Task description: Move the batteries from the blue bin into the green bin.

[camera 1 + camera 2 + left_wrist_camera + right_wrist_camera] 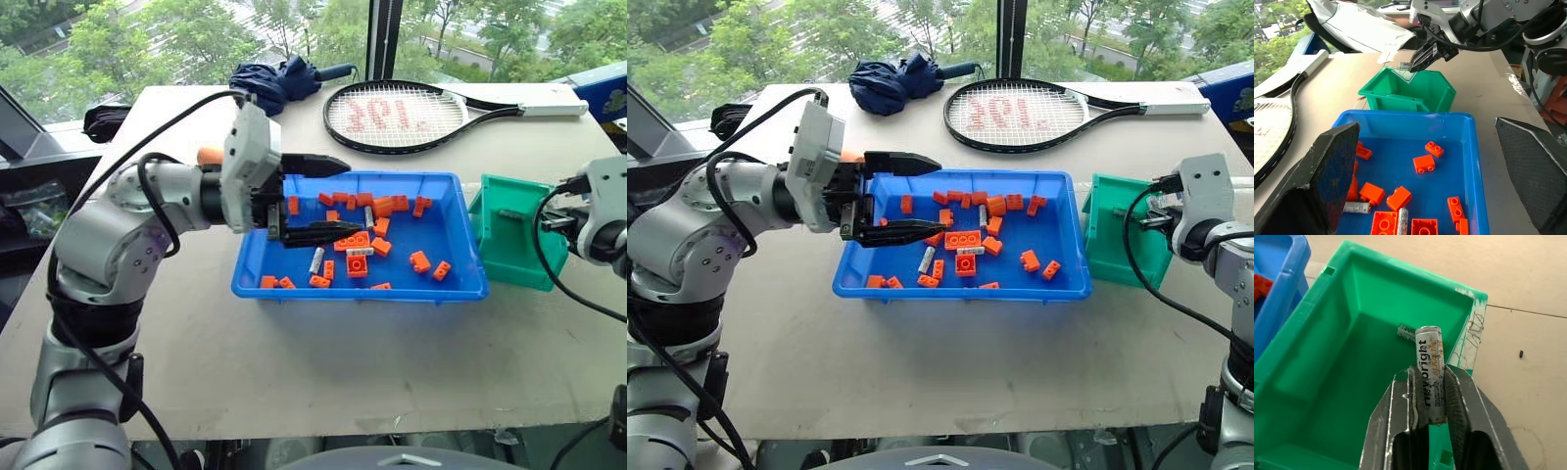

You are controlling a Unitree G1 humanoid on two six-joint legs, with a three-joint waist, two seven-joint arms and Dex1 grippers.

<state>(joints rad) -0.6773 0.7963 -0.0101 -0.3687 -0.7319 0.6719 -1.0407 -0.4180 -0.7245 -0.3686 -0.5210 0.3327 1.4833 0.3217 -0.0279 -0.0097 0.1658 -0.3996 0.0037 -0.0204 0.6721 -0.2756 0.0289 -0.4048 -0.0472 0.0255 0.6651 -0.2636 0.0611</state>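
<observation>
beige tabletop (294, 372) by a window with green trees behind; at its far edge lie a black-framed tennis racket (411, 116) and a folded dark-blue umbrella (279, 83).

left eye view: the wide shallow bright-blue plastic bin (364, 284) sits mid-table, strewn with small orange toy bricks (357, 264) and a few silver-grey metal batteries (316, 259). the left gripper (315, 199) hangs over the bin's left end, black fingers spread wide and holding nothing; the loose batteries lie just below and to the right of it. the small teal-green plastic bin (509, 235) stands just beside the blue bin's right end.

right eye view: the right gripper (1156, 217) is at the green bin's right side, over its opening.

left wrist view: two wide-apart fingers (1322, 181) frame the blue bin, with batteries among the bricks near them (the green bin beyond, the other gripper above it).

right wrist view: the right fingers (1400, 406) pinch one silver battery (1430, 377), which sticks out past the tips over the green bin's hollow. another battery (1405, 331) lies inside on the bin's floor.
</observation>
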